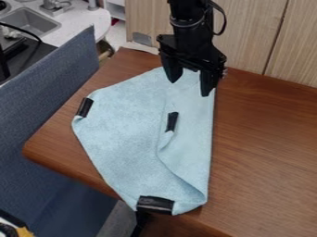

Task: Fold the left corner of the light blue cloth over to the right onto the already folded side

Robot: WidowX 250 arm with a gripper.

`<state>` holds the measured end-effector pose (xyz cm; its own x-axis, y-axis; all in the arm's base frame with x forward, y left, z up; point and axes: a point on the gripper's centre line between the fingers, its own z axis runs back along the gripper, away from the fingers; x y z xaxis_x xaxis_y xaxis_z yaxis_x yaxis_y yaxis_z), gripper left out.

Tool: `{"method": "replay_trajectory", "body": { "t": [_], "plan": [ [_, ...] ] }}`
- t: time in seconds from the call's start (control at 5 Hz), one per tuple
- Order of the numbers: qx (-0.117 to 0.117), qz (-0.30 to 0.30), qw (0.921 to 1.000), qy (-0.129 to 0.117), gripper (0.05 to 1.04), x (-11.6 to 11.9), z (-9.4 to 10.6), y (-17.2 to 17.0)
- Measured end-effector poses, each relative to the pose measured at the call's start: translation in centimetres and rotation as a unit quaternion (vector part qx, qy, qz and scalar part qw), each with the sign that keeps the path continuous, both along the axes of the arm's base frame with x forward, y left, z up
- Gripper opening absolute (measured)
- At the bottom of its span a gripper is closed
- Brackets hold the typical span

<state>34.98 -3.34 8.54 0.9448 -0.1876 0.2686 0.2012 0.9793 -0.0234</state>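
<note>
The black gripper (pixel 189 85) hangs over the upper end of a light blue cloth (pixel 127 134), its two fingers apart and nothing seen between them. Black tape wraps the cloth's left corner and its bottom corner, the latter at the table's front edge. A folded-over flap on the right side ends in a black-taped tip (pixel 172 121) near the cloth's middle, below the gripper. Whether the fingertips touch the cloth, I cannot tell.
The brown wooden table (pixel 266 152) extends to the right. A blue-grey padded partition (pixel 46 106) stands along its left side. Wooden panels (pixel 248 37) rise behind it, and a grey sink (pixel 31 22) is at the upper left.
</note>
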Motion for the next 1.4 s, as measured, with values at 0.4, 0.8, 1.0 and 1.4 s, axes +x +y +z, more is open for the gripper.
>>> {"method": "replay_trajectory", "body": {
  "t": [0.4, 0.8, 1.0, 1.4],
  "plan": [
    [0.013, -0.012, 0.9991, 0.039, 1.001, -1.3, -1.7, 1.2],
    [0.026, 0.070, 0.9968, 0.027, 1.001, -3.0, 0.0, 7.9],
    [0.024, 0.110, 0.9930, 0.035, 1.001, -3.5, -0.5, 10.6],
    [0.017, 0.175, 0.9822, 0.066, 1.001, -3.8, -3.1, 15.5]
  ]
}}
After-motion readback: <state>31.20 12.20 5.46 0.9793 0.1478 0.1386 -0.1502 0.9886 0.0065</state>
